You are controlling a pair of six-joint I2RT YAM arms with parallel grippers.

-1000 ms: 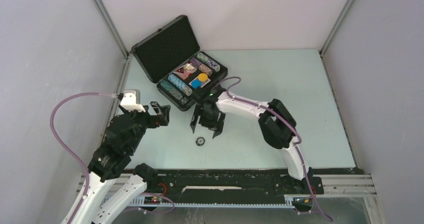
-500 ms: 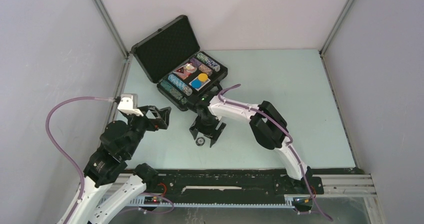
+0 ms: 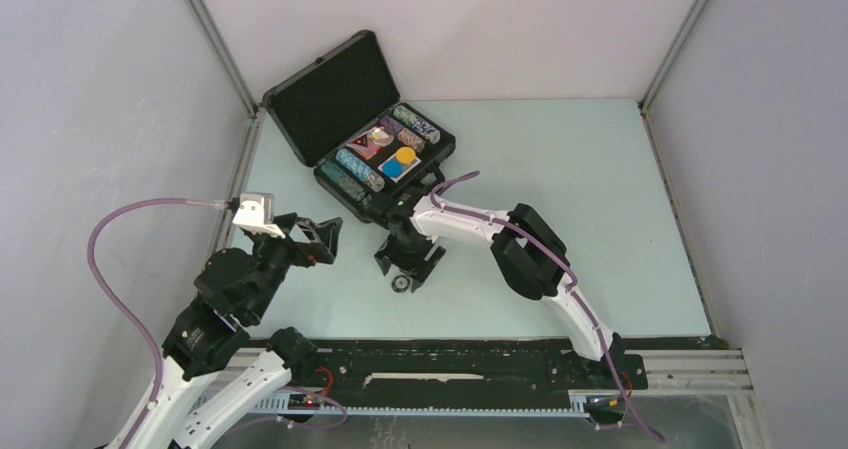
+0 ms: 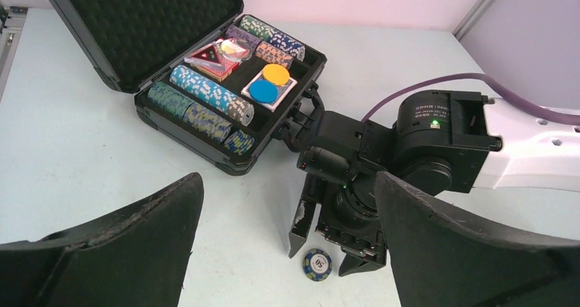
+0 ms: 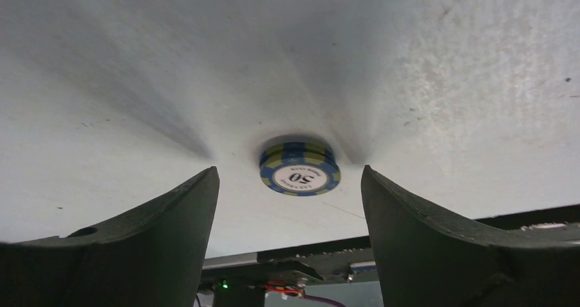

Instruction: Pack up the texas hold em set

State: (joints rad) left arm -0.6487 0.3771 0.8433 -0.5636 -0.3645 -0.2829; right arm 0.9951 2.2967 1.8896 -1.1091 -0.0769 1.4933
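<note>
Top external view: we see a pale green bench with a small black briefcase lying open at its far left corner, lid tilted back and foam-lined tray facing up. Rows of patterned chips fill its slots. An orange disc and a blue disc sit side by side in a middle compartment.

A short stack of loose chips lies flat on the bench, apart from the briefcase and nearer the arms' bases. The right arm reaches down over it. In the right wrist view, the right fingers are spread, one on each side of the stack, which is blue and yellow-green and marked 50. Bare bench shows in both gaps, so nothing is gripped. We judge they straddle it so that closing would pinch its rim for the lift to the briefcase.

The left fingers are spread wide and hold nothing. That arm hangs off to the left above the bench, probably to leave the right arm room. A short stack offers little edge, so the fingertips must sit low against the bench.
</note>
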